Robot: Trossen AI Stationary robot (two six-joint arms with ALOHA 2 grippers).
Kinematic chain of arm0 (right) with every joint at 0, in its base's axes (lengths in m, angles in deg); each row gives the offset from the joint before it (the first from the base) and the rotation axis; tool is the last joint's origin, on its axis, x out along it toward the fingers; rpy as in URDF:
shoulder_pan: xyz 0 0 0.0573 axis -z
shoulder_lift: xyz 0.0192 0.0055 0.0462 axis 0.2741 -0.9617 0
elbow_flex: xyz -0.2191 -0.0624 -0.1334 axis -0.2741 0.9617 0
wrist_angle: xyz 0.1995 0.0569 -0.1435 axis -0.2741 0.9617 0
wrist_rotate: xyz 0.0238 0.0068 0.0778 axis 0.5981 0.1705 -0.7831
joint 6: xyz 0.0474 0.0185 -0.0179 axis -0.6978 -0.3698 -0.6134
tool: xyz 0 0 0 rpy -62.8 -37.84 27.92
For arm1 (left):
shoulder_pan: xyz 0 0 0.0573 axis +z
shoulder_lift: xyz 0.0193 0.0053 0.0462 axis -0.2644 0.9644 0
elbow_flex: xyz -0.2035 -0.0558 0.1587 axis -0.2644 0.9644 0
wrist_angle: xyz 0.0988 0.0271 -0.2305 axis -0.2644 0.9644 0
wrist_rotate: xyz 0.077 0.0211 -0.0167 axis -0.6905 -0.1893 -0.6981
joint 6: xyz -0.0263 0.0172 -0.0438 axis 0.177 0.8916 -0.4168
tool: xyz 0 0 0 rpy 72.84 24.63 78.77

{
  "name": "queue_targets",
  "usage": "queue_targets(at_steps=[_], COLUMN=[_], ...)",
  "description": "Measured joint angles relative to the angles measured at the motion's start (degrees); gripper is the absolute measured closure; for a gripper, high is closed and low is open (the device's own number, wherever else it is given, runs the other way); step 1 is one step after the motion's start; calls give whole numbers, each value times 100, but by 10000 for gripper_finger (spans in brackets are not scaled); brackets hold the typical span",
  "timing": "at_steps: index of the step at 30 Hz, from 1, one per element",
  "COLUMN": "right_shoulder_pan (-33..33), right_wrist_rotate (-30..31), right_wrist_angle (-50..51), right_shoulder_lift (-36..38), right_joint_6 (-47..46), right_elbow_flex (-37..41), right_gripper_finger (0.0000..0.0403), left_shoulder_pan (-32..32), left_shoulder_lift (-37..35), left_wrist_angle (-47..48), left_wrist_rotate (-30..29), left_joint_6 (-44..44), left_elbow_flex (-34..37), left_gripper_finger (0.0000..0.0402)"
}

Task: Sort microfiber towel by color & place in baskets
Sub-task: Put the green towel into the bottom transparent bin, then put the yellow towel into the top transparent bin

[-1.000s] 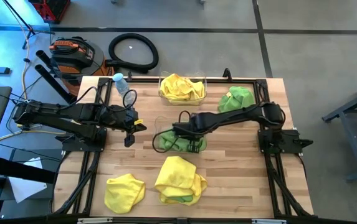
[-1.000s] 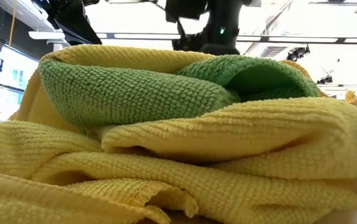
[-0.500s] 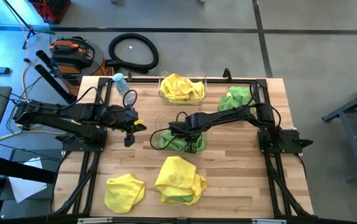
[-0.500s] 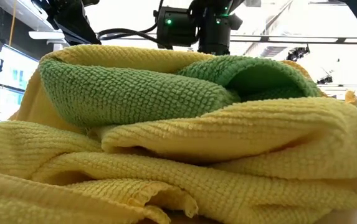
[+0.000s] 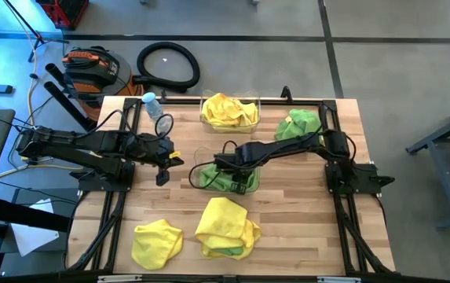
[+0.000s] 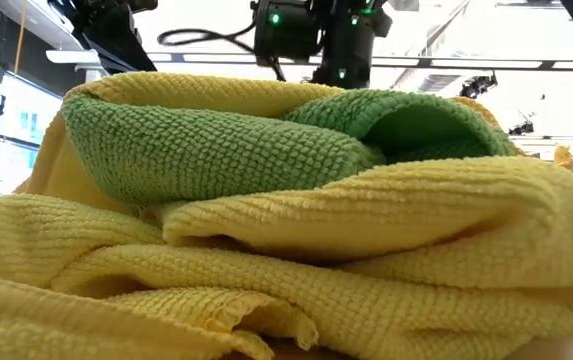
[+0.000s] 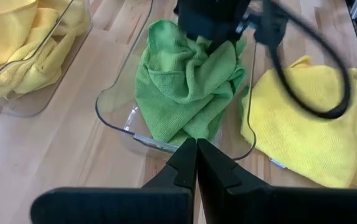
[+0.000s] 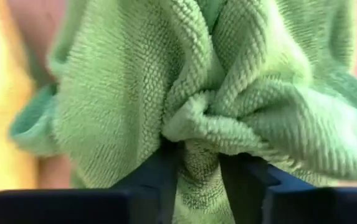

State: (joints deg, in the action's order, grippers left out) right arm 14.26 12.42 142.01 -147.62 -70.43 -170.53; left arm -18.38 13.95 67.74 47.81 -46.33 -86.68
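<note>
A clear basket [image 5: 199,167] at the table's middle holds a crumpled green microfiber towel [image 7: 187,93]. My right gripper [image 5: 229,170] stands over it, fingers parted, with a bunch of the towel between them. The far basket [image 5: 257,105] holds yellow towels [image 5: 228,112]. Another green towel [image 5: 299,124] lies on the table at the far right. Near the front edge lie a yellow towel [image 5: 156,242] and a yellow towel [image 5: 227,224] bundled around a green one [image 6: 216,150]. My left gripper [image 7: 197,163] is shut and hovers left of the middle basket. My right gripper comes from above, pointing down. A bunched fold of the green towel [image 8: 197,127] still sits between its parted fingers [image 8: 166,180]. The rest of the towel lies slack in the middle basket.
A small clear bottle with a blue cap [image 5: 152,104] stands at the table's far left corner. Black frame rails [image 5: 107,228] run along both sides of the table. Bare wood [image 5: 303,228] shows at the near right.
My right gripper has gone down and a little toward the table's left edge, into the middle basket, with the green towel. The towel has settled into the basket.
</note>
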Motion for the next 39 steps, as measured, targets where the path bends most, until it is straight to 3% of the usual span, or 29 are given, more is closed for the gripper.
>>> queue_targets(at_steps=[10,13,21,26,30,34,39], right_shoulder_pan=[-130,-261,-1053,-1612,-2142,-2638,-3062], right_wrist_rotate=[133,221,1318,1509,1835,2230,2557], right_wrist_angle=[733,876,899,29,-1267,-2383,-2725], right_shoulder_lift=[756,1042,2087,3113,4009,4617,4874], right_joint_6=[-585,-843,-1958,-2921,-3911,-4756,-5193], right_elbow_flex=[0,0,128,1302,2755,3920,4681], right_gripper_finger=[232,232,269,340,395,380,381], left_shoulder_pan=[-1,0,0,-2,-2,-2,-44], left_shoulder_lift=[0,-2,-2,0,0,0,0], left_wrist_angle=[-8,-13,-101,-103,-103,-281,-433], left_wrist_rotate=[2,0,1,0,0,-158,-132], left_joint_6=[-5,-166,-659,-804,-909,-1000,-1622], left_elbow_flex=[0,0,0,0,-2,-2,-55], left_gripper_finger=[402,402,402,392,344,288,270])
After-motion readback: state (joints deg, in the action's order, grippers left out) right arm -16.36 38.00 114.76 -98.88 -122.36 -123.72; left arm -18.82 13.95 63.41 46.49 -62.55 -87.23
